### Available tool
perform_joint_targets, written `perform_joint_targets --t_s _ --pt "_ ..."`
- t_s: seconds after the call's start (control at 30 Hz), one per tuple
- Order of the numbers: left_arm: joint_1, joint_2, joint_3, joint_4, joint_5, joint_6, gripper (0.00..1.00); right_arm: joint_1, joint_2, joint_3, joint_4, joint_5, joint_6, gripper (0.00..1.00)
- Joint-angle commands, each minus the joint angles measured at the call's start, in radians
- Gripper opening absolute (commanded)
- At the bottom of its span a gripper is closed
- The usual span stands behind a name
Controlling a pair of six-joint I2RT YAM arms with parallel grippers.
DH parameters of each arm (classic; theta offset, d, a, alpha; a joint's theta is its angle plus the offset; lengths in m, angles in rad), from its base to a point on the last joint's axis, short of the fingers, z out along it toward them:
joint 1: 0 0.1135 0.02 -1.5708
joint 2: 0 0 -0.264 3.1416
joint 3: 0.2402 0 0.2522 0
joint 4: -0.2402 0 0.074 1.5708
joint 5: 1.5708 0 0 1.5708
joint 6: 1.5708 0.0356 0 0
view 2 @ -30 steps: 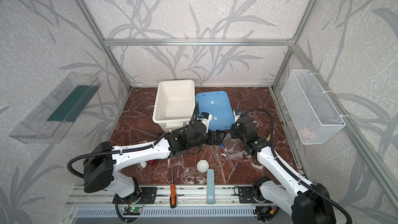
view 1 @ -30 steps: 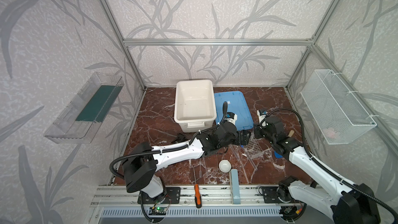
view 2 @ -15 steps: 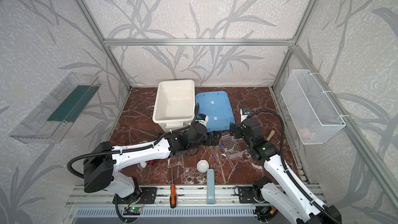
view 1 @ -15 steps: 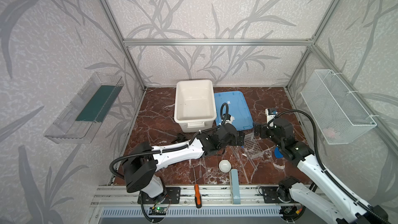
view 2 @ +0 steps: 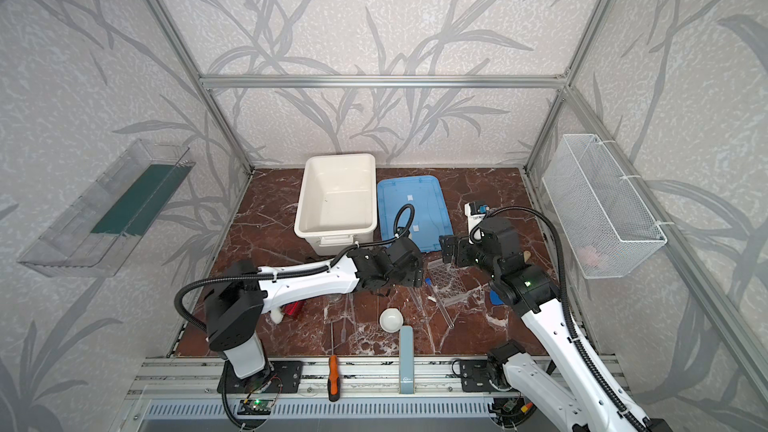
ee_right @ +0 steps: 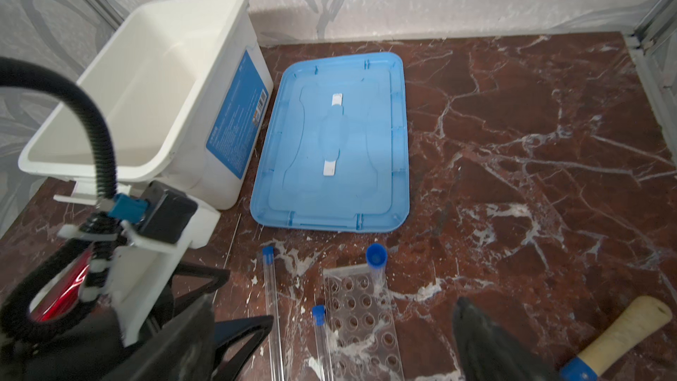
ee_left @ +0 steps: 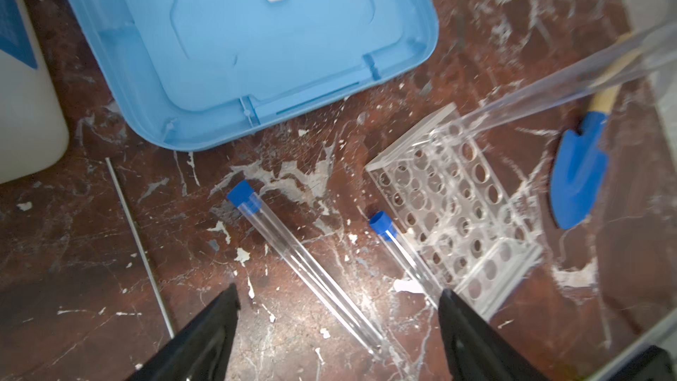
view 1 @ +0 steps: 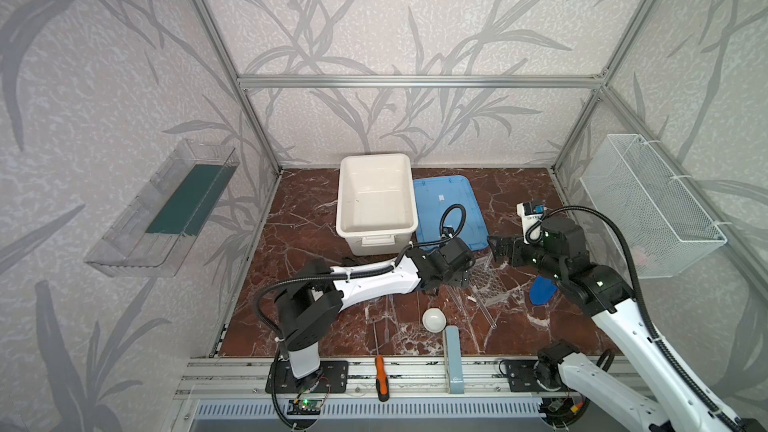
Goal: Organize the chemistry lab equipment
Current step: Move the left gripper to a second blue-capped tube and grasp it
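The clear holed tube rack [ee_left: 458, 214] lies on the marble floor near the blue lid's corner. One blue-capped tube [ee_right: 376, 256] stands tilted in a corner hole of the rack. A second tube [ee_left: 403, 251] lies against the rack's side. The third tube [ee_left: 304, 262] lies on the floor between the wide-apart fingers of my left gripper [ee_left: 339, 300], which is open and hovers low over it. My right gripper [view 1: 496, 248] is open and empty, raised behind the rack [view 1: 490, 280]. The small white dish [view 1: 434, 320] sits nearer the front, with a thin clear dropper [view 1: 387, 326] to its left.
A white bin [view 1: 376, 201] and a blue lid [view 1: 446, 209] stand at the back. A blue scoop with a pale handle [ee_left: 579, 174] lies right of the rack. A red spray bottle [view 2: 293, 309] sits under the left arm. An orange-handled screwdriver [view 1: 381, 376] lies on the front rail.
My right gripper opened, let go of the tube now standing in the rack, and drew back up and to the right. The left gripper turned and came down toward the lying tube, its fingers slightly closer.
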Motion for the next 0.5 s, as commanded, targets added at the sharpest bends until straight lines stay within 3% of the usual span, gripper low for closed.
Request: perform_joint_targets --t_s 0.0,0.13,0.47 --pt "-0.005 0.053 0.066 -0.1 -0.003 -0.012 0.82 -0.006 -0.028 0.015 -0.123 -0.098 0.019 0.99" --pt "-0.004 0.132 0.132 -0.163 -0.01 -0.019 0.79 -0.01 -0.009 0.021 -0.192 -0.151 0.01 0.99" --pt "-0.004 0.203 0.168 -0.254 -0.045 -0.058 0.65 -0.014 -0.059 -0.011 -0.177 -0.104 -0.005 0.99"
